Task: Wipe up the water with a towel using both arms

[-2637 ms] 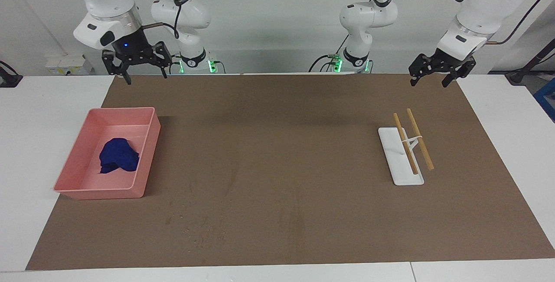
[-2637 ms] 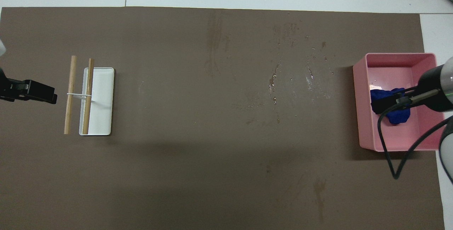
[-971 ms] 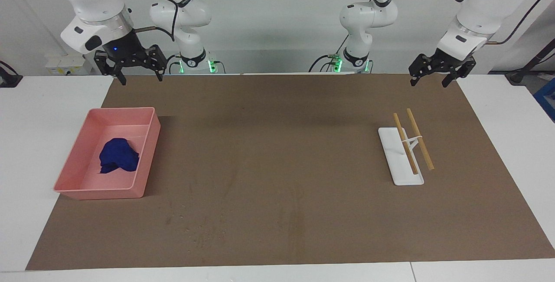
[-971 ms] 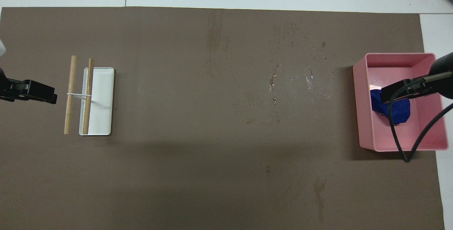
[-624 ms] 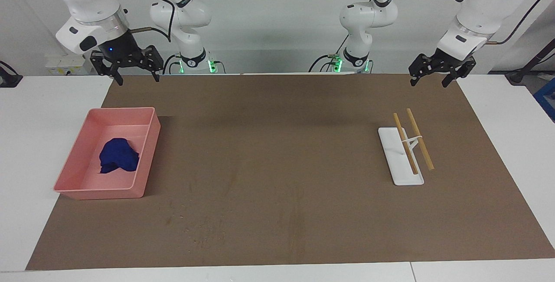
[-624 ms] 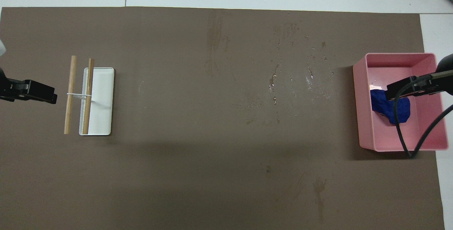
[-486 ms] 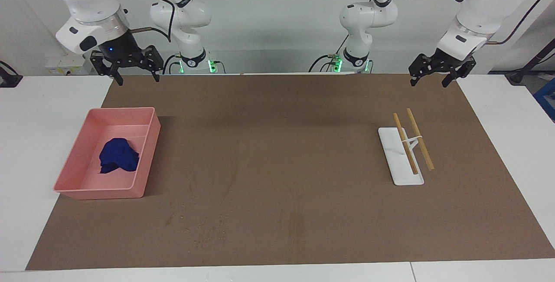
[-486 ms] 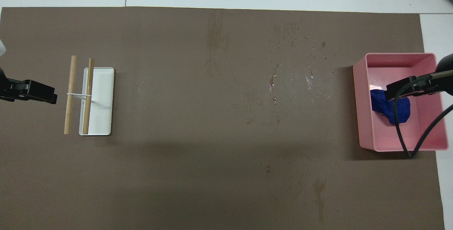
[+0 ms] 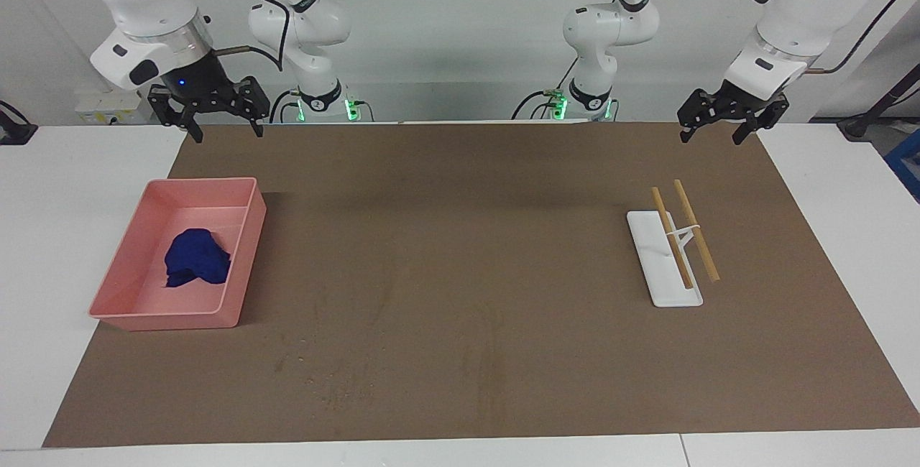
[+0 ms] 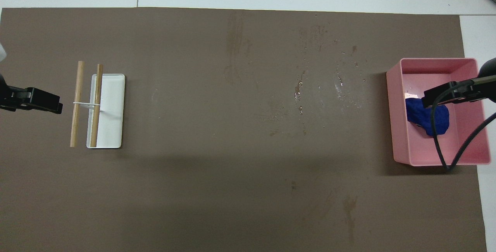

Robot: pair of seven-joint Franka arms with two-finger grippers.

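**A:** Where do you find the towel?

**B:** The towel (image 9: 197, 259) lies bunched in the pink bin (image 9: 243, 260), at the left of the facing view and at the right edge of the overhead view. Nothing grips it. In the overhead view a black part of the right arm crosses over the towel's upper edge, so you see only its lower part there (image 10: 424, 121).

**A:** What do you read from the right hand?

**B:** The right hand (image 9: 218, 127) hangs in the upper left of the facing view, above the brown mat's (image 9: 460, 251) edge and above the bin's robot-ward end. Its two fingers (image 9: 194, 133) stand spread apart and hold nothing.

**A:** And the left hand?

**B:** The left hand (image 9: 711, 133) hangs in the upper right of the facing view, over the mat's upper right corner. Its fingers are also spread wide and empty. In the overhead view you see only a black piece of it (image 10: 37, 100) at the left edge, beside the rack.

**A:** What else lies on the counter?

**B:** A white rack with two wooden rods (image 9: 675, 255) stands at the right of the facing view, well apart from the bin. Scattered water drops (image 10: 314, 89) glisten on the mat in the upper middle of the overhead view, between rack and bin and nearer the bin. The white counter (image 9: 65, 187) shows around the mat.
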